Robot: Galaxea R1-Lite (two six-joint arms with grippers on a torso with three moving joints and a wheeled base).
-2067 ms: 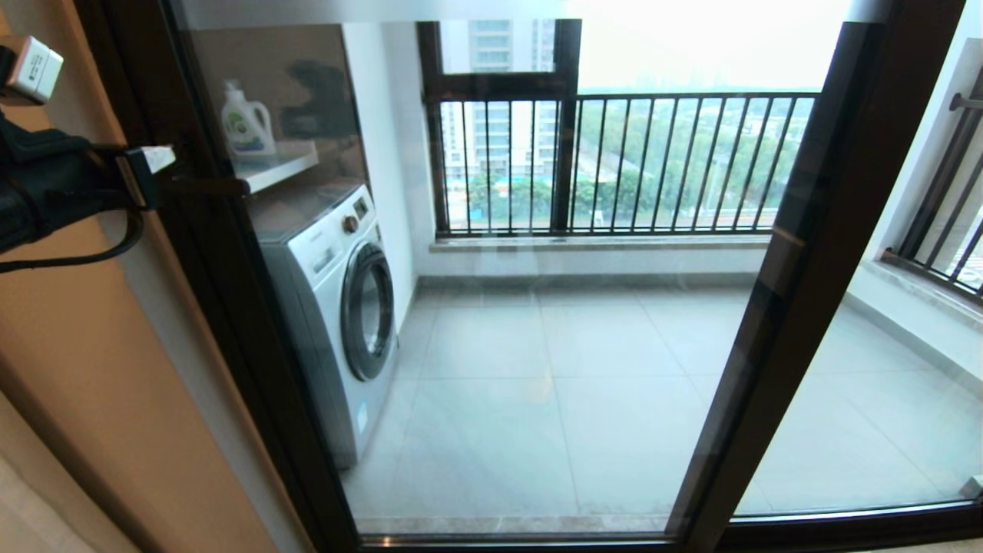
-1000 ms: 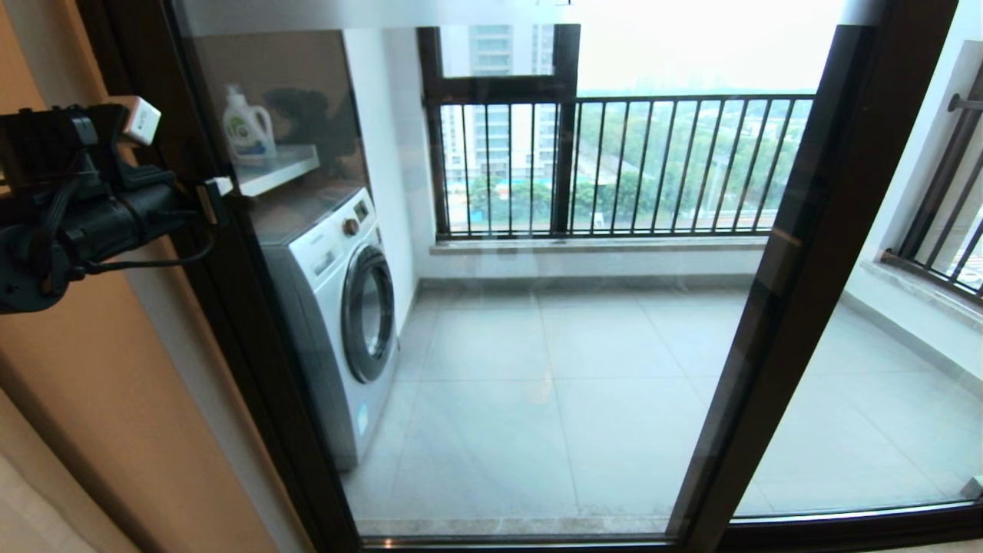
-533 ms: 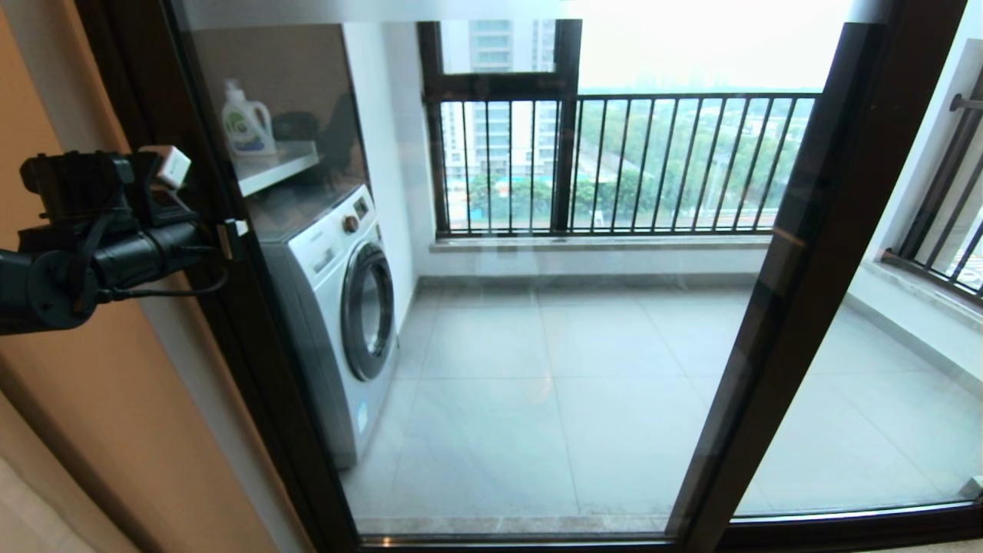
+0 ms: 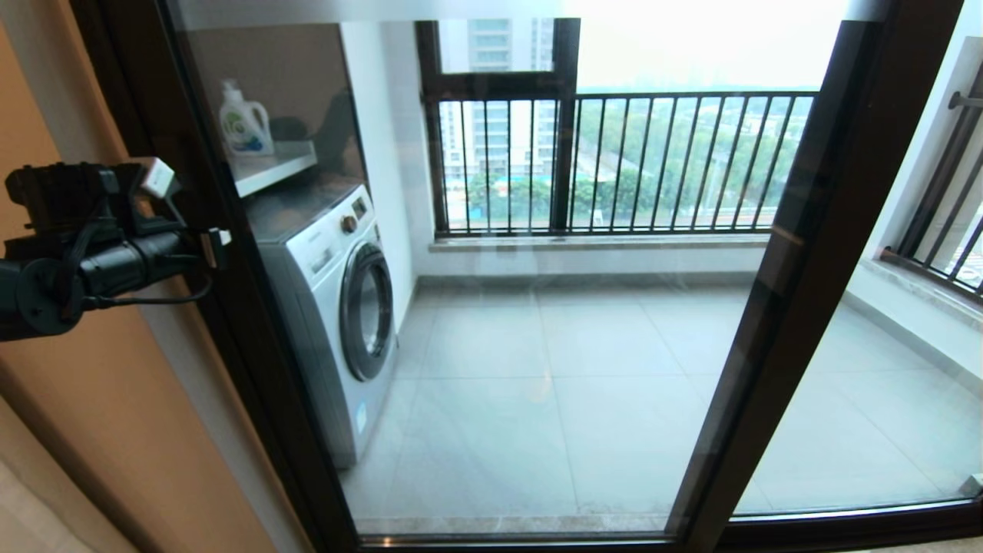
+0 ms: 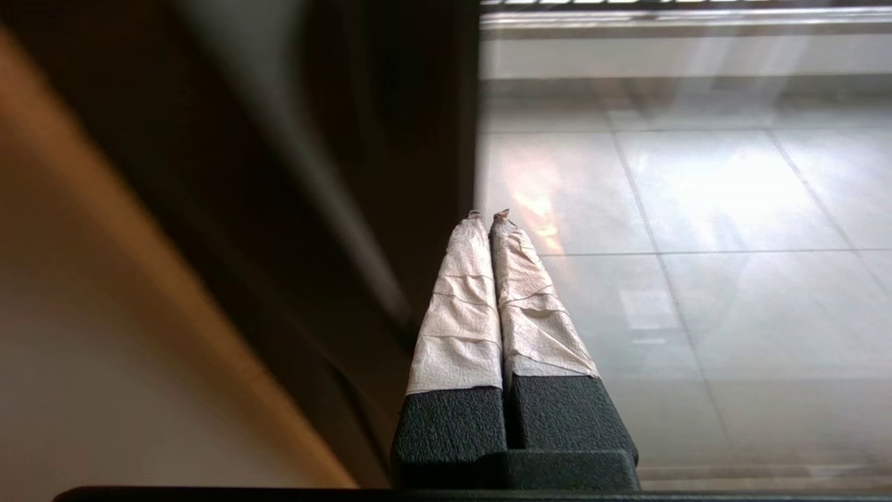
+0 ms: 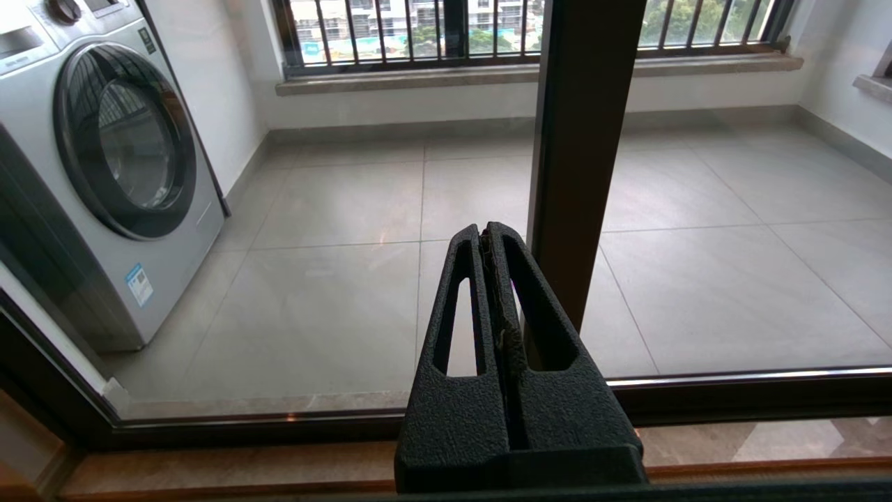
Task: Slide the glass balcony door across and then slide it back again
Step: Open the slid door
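The glass balcony door [image 4: 537, 346] fills the head view, with its dark brown left upright [image 4: 230, 322] against the wall and its right upright [image 4: 776, 307] leaning across the right side. My left gripper [image 4: 217, 244] reaches in from the left at mid height, its tip at the left upright. The left wrist view shows its tape-wrapped fingers [image 5: 460, 307] pressed together, empty, beside the dark frame [image 5: 390, 139] and the glass [image 5: 697, 209]. I cannot make out a handle. My right gripper [image 6: 486, 230] hangs low before the glass, shut and empty, near the right upright [image 6: 585, 139]; the head view does not show it.
Behind the glass stand a washing machine [image 4: 338, 307], a shelf [image 4: 276, 165] with a detergent bottle [image 4: 244, 123], and the black-framed window with railing bars [image 4: 614, 161]. An orange wall [image 4: 92, 399] borders the door on the left. The floor track [image 4: 845, 526] runs along the bottom.
My left arm came down from high on the left to mid height, reached toward the door's left upright, then drew back slightly. The door has not visibly moved.
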